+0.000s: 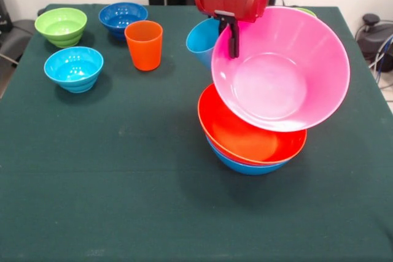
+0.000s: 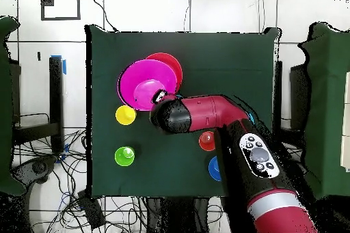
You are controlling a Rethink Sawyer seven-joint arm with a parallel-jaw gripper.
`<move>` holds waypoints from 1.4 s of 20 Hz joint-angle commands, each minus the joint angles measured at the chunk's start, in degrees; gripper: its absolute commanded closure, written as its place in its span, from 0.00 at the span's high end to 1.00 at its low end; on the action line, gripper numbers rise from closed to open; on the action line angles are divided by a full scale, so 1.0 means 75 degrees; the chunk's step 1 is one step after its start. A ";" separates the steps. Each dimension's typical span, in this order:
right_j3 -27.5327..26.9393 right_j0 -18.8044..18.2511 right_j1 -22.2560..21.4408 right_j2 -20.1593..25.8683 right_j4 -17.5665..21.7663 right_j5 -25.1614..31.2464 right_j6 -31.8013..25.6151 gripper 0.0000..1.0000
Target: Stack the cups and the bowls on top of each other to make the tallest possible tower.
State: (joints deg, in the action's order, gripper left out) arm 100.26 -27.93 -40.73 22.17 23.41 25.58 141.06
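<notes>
Gripper (image 1: 233,38) clamping the far rim of the pink bowl (image 1: 285,72), tilting it steeply above the orange bowl (image 1: 245,136) nested in the blue bowl (image 1: 245,165), just below the gripper. Showing only in the front view: light blue cup (image 1: 199,41) just beside the gripper. Showing in both views: orange cup (image 1: 143,44) farther off on the counter (image 1: 123,182). Appearing only in the overhead view: yellow cup (image 2: 125,115) and green cup (image 2: 124,156).

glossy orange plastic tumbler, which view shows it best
The front view: the glossy orange plastic tumbler stands upright and unobstructed, its tapered side visible. In the overhead view the red robot arm is right beside it, leaving most of its rim in view.
</notes>
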 commanded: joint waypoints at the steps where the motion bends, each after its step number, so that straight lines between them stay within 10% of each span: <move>1: -0.0202 -0.0016 0.0156 0.0289 0.0402 0.0258 -0.0917 0.00; 28: -0.0100 0.0114 0.0039 0.0023 0.0347 -0.0121 -0.0350 0.00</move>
State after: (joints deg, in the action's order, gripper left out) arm 100.26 -28.10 -41.00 22.16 23.43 25.59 141.06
